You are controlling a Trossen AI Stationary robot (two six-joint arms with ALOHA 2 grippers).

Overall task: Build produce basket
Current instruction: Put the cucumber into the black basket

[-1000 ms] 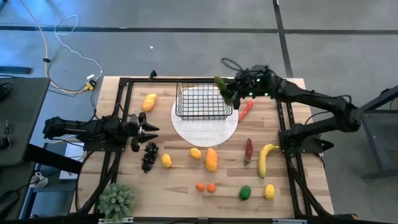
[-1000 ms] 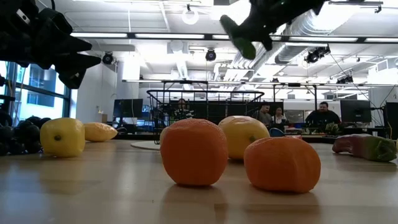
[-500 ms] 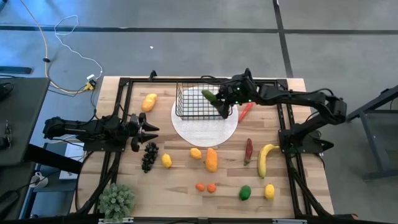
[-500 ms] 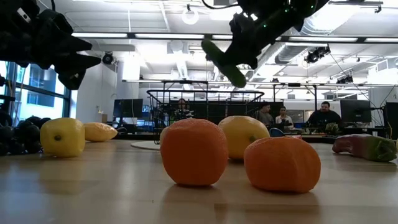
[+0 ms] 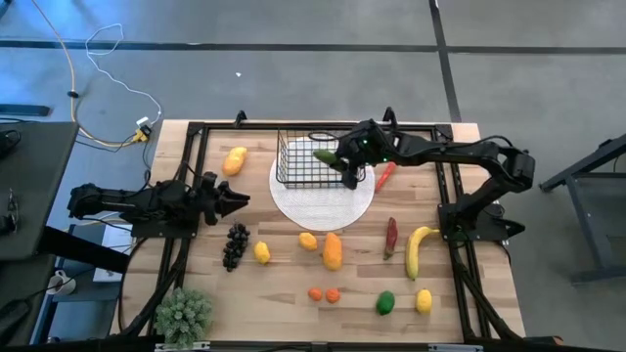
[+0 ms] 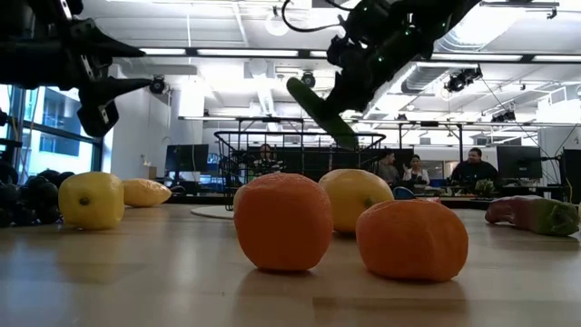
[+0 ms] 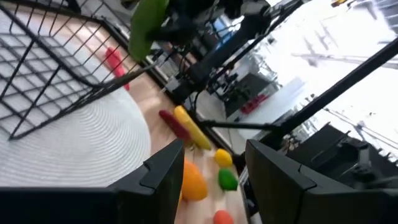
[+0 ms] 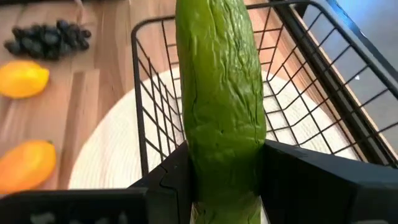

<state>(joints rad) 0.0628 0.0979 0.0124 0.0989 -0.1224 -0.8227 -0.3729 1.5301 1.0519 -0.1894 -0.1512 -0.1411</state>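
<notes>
The black wire basket stands on the round white plate at the table's far middle. My right gripper hangs over the basket's right part, shut on a green cucumber, which also shows in the low view and the right wrist view. My left gripper waits open at the table's left, near the dark grapes. Other produce lies loose on the near half of the table. My right gripper pinches the cucumber between its two fingers, close to one end. The fingers lie across it. The cucumber is lifted clear and tilted above the basket, with its long free end sticking out toward the table's left.
Right of the plate lie a red chilli, a dark red piece and a banana. Lemons, two oranges and a lime lie nearer. A spiky potted plant stands at the near left corner. People sit beyond the table.
My right gripper has carried the cucumber from beside the basket's right wall toward the table's left, over the basket, and well down. The cucumber has tipped, its free end now pointing left. My left gripper has turned about its wrist without shifting place.
</notes>
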